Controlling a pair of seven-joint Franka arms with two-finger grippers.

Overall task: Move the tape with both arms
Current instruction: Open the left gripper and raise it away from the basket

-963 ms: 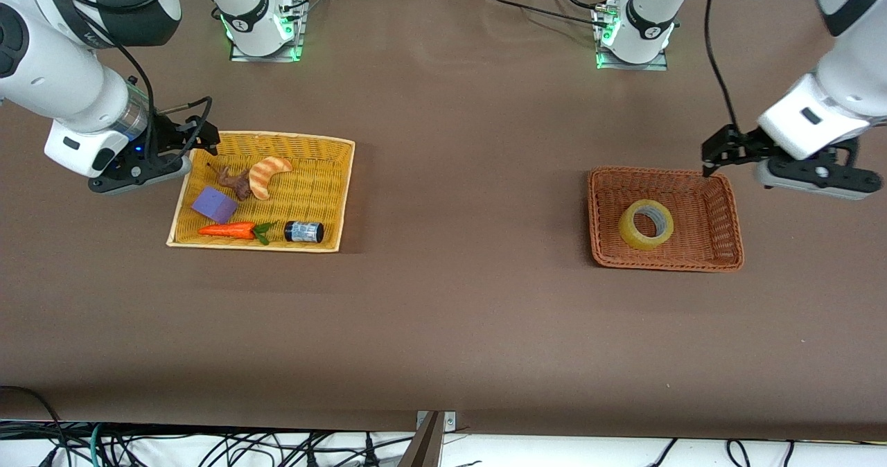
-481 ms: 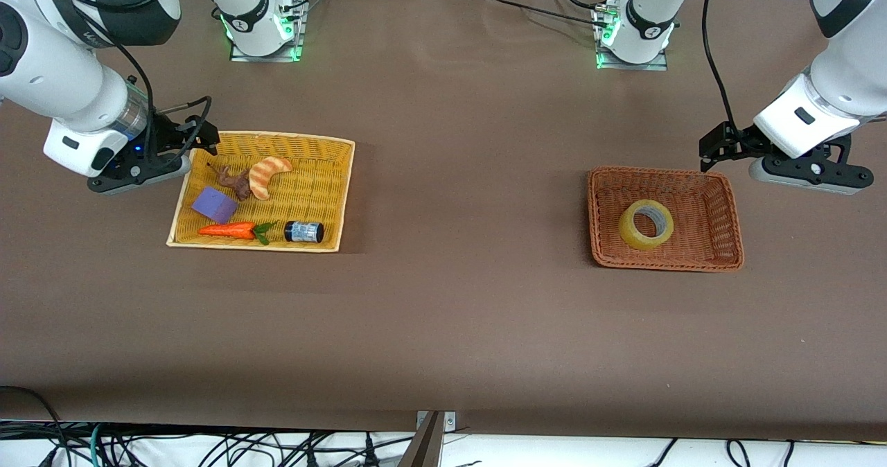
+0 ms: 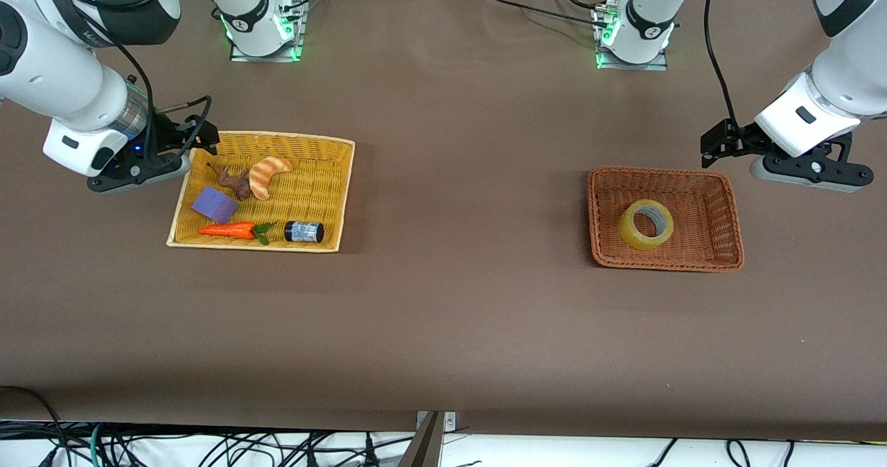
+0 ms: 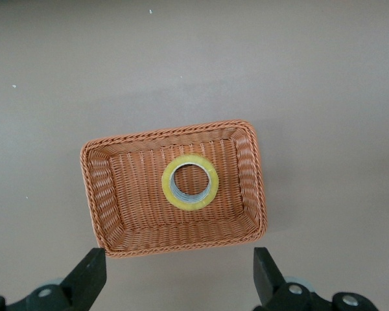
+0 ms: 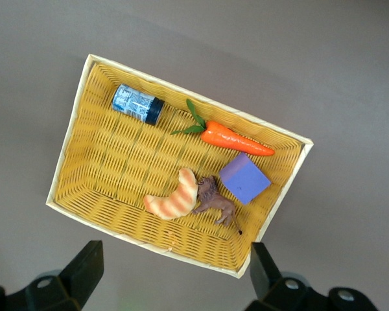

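The left gripper [image 3: 707, 156] is holding still beside the brown basket [image 3: 727, 207] corner, jaws wide and empty. Tape [image 3: 646, 224] is sitting in that basket; right gripper [image 3: 208, 141] is waiting, wide open, over the yellow tray [image 3: 326, 176].

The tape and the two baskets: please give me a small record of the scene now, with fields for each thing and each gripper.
tape: lies flat in the brown basket, untouched
brown basket: toward the left arm's end of the table
yellow basket: toward the right arm's end
yellow basket contents: carrot, purple block, croissant, brown animal figure, dark jar
left gripper: open, empty, over the table beside the brown basket's corner
right gripper: open, empty, over the yellow basket's corner
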